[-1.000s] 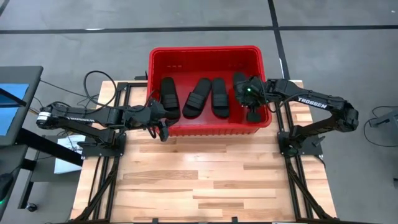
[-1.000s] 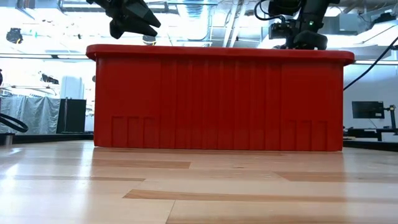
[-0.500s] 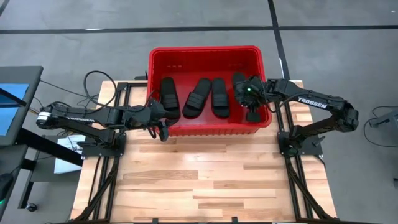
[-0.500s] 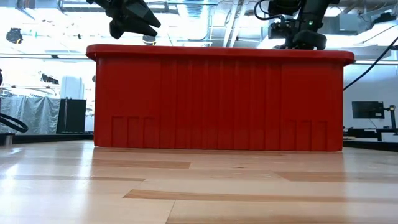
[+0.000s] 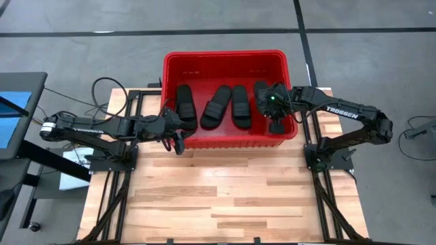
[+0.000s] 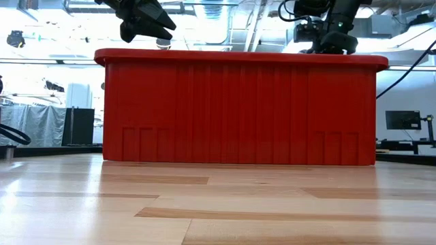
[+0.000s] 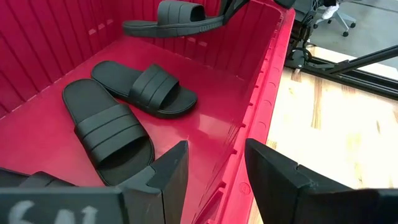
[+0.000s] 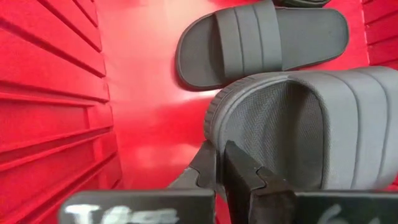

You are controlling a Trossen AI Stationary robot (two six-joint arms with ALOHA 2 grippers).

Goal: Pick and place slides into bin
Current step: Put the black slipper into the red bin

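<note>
On the wooden table (image 5: pixel 225 190) we log the bin (image 5: pixel 225 58) with three slides; right gripper (image 8: pixel 225 163) fingers pinch the fourth for release, left gripper (image 7: pixel 214 171) spread, empty.

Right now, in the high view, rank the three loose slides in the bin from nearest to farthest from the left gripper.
1. Left slide, beside the left gripper.
2. Tilted middle slide.
3. Right-hand slide, farthest right of the three.

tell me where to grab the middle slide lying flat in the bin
Grip the ribbed strap of the middle slide, coming straight down from above. It lies flat, sole down, on the bin floor, so the raised strap is the only part fingers can likely close around.
</note>
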